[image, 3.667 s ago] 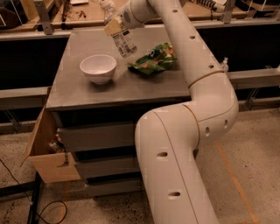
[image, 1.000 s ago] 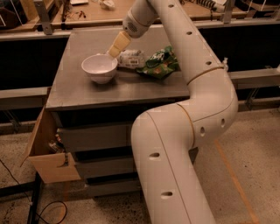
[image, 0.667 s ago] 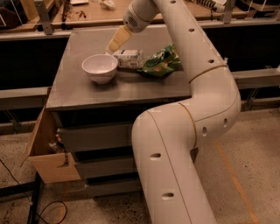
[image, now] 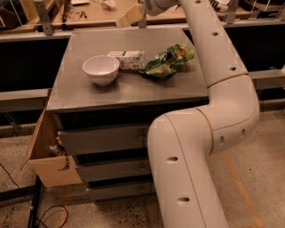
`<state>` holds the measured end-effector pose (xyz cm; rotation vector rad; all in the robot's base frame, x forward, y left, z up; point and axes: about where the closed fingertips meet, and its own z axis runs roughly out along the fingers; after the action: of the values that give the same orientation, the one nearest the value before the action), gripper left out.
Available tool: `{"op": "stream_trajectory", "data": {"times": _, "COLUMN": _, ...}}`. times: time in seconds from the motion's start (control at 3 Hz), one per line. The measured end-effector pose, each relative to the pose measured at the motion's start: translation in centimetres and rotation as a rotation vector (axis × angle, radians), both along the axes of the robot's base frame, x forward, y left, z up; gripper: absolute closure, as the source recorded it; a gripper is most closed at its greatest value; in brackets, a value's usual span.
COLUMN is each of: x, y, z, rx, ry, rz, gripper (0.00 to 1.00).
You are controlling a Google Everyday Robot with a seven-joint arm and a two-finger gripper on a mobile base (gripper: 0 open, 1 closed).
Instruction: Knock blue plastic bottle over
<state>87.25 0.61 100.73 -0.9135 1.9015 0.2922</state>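
Note:
The blue plastic bottle [image: 128,59] lies on its side on the grey table top [image: 89,95], between the white bowl [image: 101,69] and the green chip bag [image: 168,61]. Its white label with dark print faces up. My gripper [image: 130,16] is raised above the far edge of the table, behind the bottle and well clear of it, holding nothing I can see.
The white arm [image: 213,58] runs down the right side of the table and fills the front right of the view. A cardboard box [image: 49,156] hangs open at the cabinet's left side. A wooden bench [image: 89,11] with clutter stands behind the table.
The bottle, upright at the gripper 3.7 s ago, now lies on its side by the bowl. Over the last second the gripper has lifted up and back away from it.

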Motion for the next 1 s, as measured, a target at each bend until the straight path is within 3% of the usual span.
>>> {"op": "stream_trajectory", "data": {"times": 0.33, "x": 3.3, "y": -3.1, "z": 3.4, "rx": 0.187, "ry": -0.125, "rz": -0.151, "gripper": 0.00}}
{"op": "stream_trajectory", "data": {"times": 0.67, "x": 6.1, "y": -8.2, "z": -3.1, "rx": 0.174, "ry": -0.123, "rz": -0.368, "gripper": 0.00}}
{"op": "stream_trajectory", "data": {"times": 1.0, "x": 5.1, "y": -14.3, "z": -11.4, "rx": 0.042, "ry": -0.056, "rz": -0.559, "gripper": 0.00}}
